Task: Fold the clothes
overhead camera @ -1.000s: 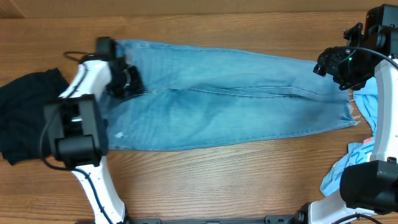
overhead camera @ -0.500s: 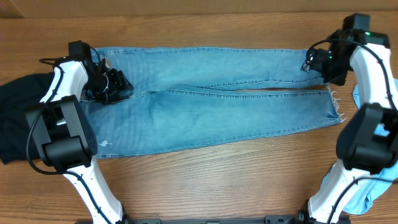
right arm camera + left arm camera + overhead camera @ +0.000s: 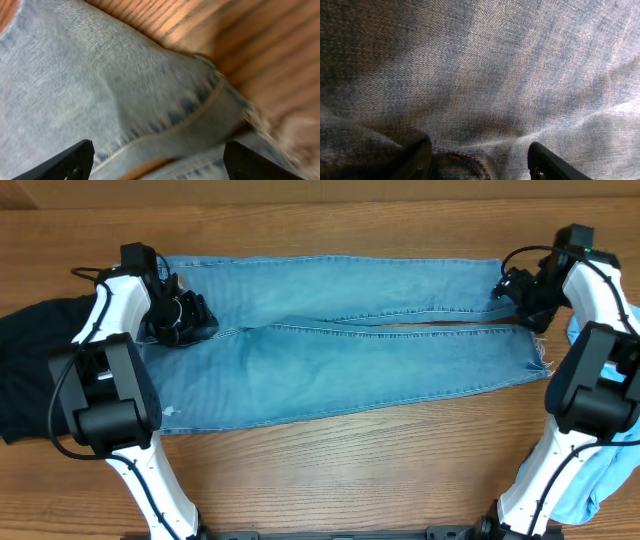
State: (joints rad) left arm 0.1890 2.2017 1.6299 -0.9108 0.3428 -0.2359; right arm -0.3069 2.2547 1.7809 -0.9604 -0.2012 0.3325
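A black garment (image 3: 30, 370) lies at the far left of the wooden table (image 3: 350, 480). Beside it, the left gripper (image 3: 193, 320) sits with fingers apart at the waist end of light-blue jeans (image 3: 350, 350), which are spread flat. At the hem end, the right gripper (image 3: 512, 288) is spread wide. 1 sky-blue T-shirt (image 3: 600, 480) lies far right.

Black garment (image 3: 30, 380) cut by left edge; T-shirt (image 3: 600, 480) mostly behind right arm; jeans hem (image 3: 200, 100) blurred.
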